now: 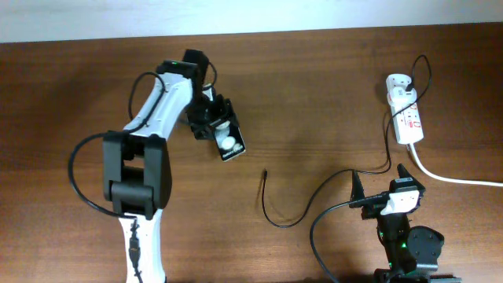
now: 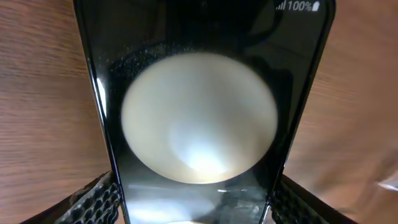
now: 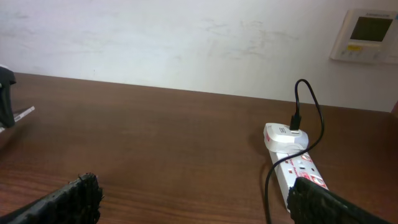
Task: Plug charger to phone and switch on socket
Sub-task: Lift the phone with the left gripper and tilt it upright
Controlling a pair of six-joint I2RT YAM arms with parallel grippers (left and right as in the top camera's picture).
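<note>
Dark brown wooden table [image 3: 155, 137] meets a plain white wall [image 3: 186, 37] bearing a small control panel [image 3: 365, 34]. Left hand [image 1: 221, 130] clamps the phone [image 2: 199, 124]; right hand [image 1: 380, 181] has its fingers apart.

Left fingers [image 1: 207, 130] grip phone [image 1: 231, 145], charger [image 1: 264, 185] tip loose on tabletop [image 1: 314, 79], socket [image 1: 409, 118] far right.

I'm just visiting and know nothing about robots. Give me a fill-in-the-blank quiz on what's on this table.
The phone is gripped by the robot's ___ arm.
The charger has its loose tip lying on the ___.
The right gripper is ___ and empty.
Missing words: left, table, open.
</note>
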